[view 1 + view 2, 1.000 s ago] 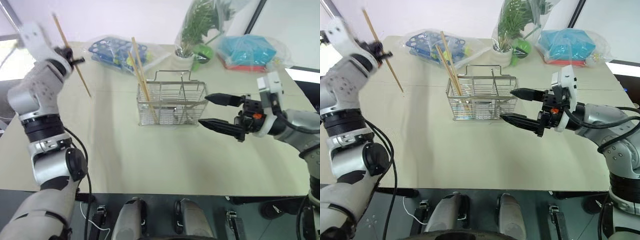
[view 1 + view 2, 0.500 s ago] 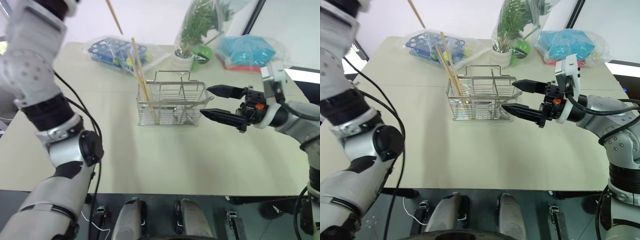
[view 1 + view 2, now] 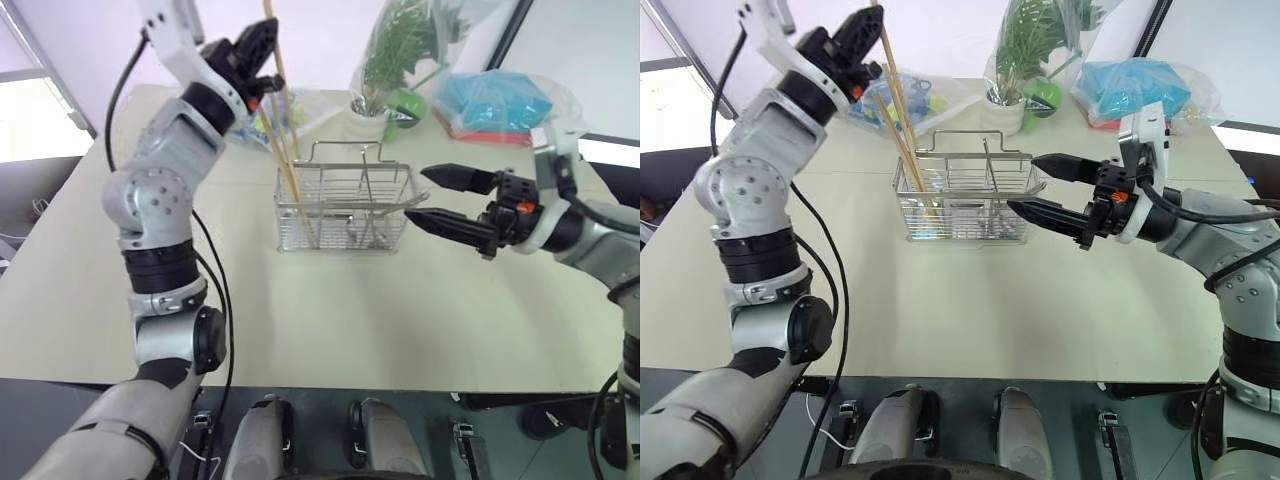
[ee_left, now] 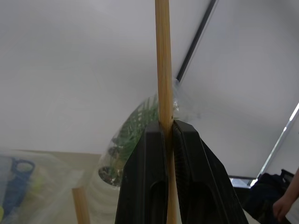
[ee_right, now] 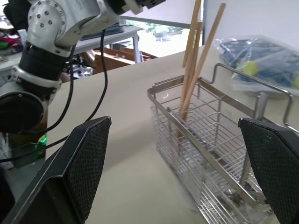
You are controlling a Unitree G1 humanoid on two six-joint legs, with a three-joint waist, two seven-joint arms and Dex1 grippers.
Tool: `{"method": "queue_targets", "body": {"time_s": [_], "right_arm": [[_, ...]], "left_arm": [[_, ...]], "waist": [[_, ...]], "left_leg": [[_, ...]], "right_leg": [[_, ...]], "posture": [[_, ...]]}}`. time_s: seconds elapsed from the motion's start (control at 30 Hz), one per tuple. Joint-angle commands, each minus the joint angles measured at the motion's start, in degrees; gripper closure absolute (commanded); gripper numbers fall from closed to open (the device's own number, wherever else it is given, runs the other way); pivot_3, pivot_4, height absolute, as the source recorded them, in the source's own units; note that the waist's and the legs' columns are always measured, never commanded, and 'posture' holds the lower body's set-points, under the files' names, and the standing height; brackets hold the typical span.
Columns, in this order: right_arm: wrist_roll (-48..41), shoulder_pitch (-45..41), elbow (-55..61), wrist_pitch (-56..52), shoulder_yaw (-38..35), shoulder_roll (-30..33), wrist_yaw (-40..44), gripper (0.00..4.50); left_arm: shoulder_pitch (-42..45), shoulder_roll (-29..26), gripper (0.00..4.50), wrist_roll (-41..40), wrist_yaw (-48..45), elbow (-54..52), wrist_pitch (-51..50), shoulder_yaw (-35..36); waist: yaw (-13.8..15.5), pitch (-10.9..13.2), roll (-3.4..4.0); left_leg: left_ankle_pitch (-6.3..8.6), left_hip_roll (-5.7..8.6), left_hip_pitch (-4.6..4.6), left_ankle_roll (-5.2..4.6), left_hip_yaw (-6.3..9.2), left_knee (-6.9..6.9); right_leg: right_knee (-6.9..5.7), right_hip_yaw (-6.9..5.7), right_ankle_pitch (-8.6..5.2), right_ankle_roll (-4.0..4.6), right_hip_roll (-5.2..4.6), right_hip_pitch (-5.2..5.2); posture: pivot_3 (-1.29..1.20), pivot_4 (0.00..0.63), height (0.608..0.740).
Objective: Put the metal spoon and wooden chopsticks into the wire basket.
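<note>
A single wooden chopstick (image 4: 163, 70) is pinched between the closed fingers of the left claw (image 3: 855, 35), raised above the wire basket (image 3: 345, 208) at about its 11 o'clock, presumably so that it can be lowered in end-first. Its long axis runs nearly upright, tilted slightly, lower tip toward the basket. Two more chopsticks (image 3: 285, 160) already lean in the basket's left end, tops slanting toward 11 o'clock. A thin metal handle, probably the metal spoon (image 3: 366, 205), stands inside. The right claw (image 3: 450, 200) is spread wide and empty at the basket's 3 o'clock, held still clear of it.
</note>
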State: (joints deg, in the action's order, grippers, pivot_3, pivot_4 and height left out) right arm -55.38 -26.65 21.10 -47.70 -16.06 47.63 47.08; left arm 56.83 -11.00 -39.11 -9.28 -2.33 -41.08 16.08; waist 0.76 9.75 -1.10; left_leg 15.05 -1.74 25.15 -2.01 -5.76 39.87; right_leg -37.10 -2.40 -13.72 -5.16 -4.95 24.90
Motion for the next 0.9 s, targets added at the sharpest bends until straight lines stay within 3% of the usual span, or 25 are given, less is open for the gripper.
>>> {"method": "queue_targets", "body": {"time_s": [0.03, 0.07, 0.17, 0.37, 0.4, 0.5, 0.6, 0.67, 0.83, 0.9], "right_arm": [[-1.5, 0.4, 1.8, 0.0, -2.4, 0.4, -0.9, 0.00], [-1.8, 0.5, 1.9, -0.1, -2.7, 0.4, -1.2, 0.00], [-2.2, 0.6, 1.8, -0.3, -3.2, 0.4, -1.9, 0.00], [-2.1, 0.9, 1.6, -0.1, -3.2, 0.6, -2.1, 0.00], [-2.0, 0.9, 1.5, 0.0, -3.1, 0.5, -2.1, 0.00], [-1.5, 0.8, 1.0, 0.4, -2.8, 0.4, -1.8, 0.00], [0.8, 1.1, -0.3, 1.7, -1.7, 0.9, -0.5, 0.00], [2.8, 1.6, -1.6, 2.8, -1.1, 1.5, 0.8, 0.00], [7.6, 2.6, -5.2, 6.4, 0.5, 3.2, 5.6, 0.00], [9.1, 2.2, -7.2, 7.6, 1.1, 3.5, 7.2, 0.00]], "left_arm": [[-1.9, 0.2, 4.48, 2.9, -1.4, -2.1, 3.3, -3.4], [-2.6, 0.3, 4.48, 3.4, -1.5, -2.2, 3.8, -4.1], [-4.2, 0.9, 3.34, 4.8, -1.7, -2.8, 5.1, -5.7], [-5.7, 2.4, 0.27, 4.4, -0.8, -4.6, 5.5, -5.9], [-5.8, 2.6, 0.01, 4.3, -0.4, -4.9, 5.4, -5.6], [-5.7, 2.4, 0.01, 4.3, 0.2, -5.8, 5.5, -4.8], [-4.3, -5.2, 0.01, 4.0, -4.7, -6.8, 1.0, -5.0], [-4.4, -15.1, 0.01, 1.7, -13.5, -7.7, -4.8, -6.1], [-12.7, -40.3, 0.01, 4.2, -40.9, -8.9, 0.9, -8.1], [-16.1, -47.1, 0.01, 4.5, -47.8, -7.1, 2.3, -6.6]], "waist": [[0.0, 0.0, 0.00], [0.0, 0.0, 0.00], [0.0, 0.0, 0.00], [0.0, 0.0, 0.00], [0.0, 0.0, 0.00], [0.0, 0.0, 0.00], [-0.1, 0.0, 0.00], [-0.6, 0.0, 0.01], [-1.2, 0.0, 0.10], [-1.3, 0.0, 0.11]], "left_leg": [[0.00, 0.00, 0.00, 0.00, 0.00, 0.00], [0.00, 0.00, 0.00, -0.01, 0.00, 0.00], [0.02, -0.01, 0.00, -0.03, 0.00, 0.00], [0.03, 0.00, 0.01, -0.06, 0.01, 0.00], [0.03, 0.00, 0.01, -0.06, 0.01, 0.00], [0.04, 0.00, 0.01, -0.06, 0.03, 0.00], [0.04, -0.01, 0.01, -0.07, 0.03, 0.00], [0.04, -0.05, 0.00, -0.07, 0.00, -0.03], [0.03, -0.11, -0.01, -0.05, -0.04, -0.23], [0.02, -0.11, -0.01, -0.03, -0.09, -0.27]], "right_leg": [[0.00, 0.00, 0.00, 0.00, 0.01, 0.00], [0.00, 0.00, 0.00, 0.00, 0.01, 0.00], [0.00, 0.00, 0.00, 0.00, 0.00, 0.00], [0.03, 0.00, 0.00, 0.00, -0.02, 0.00], [0.03, 0.00, 0.00, 0.00, -0.02, 0.00], [0.02, 0.00, 0.00, 0.00, -0.01, 0.00], [0.02, 0.00, 0.00, 0.00, 0.00, 0.01], [0.01, 0.01, 0.00, 0.01, 0.07, 0.05], [0.05, 0.04, -0.03, 0.05, 0.19, 0.16], [0.09, 0.05, -0.06, 0.10, 0.16, 0.19]], "posture": [[0.00, 0.150, 0.720], [0.00, 0.150, 0.720], [0.00, 0.150, 0.720], [0.00, 0.150, 0.720], [0.00, 0.150, 0.720], [0.00, 0.150, 0.720], [0.00, 0.150, 0.720], [0.00, 0.150, 0.720], [0.00, 0.150, 0.720], [0.00, 0.150, 0.720]]}}
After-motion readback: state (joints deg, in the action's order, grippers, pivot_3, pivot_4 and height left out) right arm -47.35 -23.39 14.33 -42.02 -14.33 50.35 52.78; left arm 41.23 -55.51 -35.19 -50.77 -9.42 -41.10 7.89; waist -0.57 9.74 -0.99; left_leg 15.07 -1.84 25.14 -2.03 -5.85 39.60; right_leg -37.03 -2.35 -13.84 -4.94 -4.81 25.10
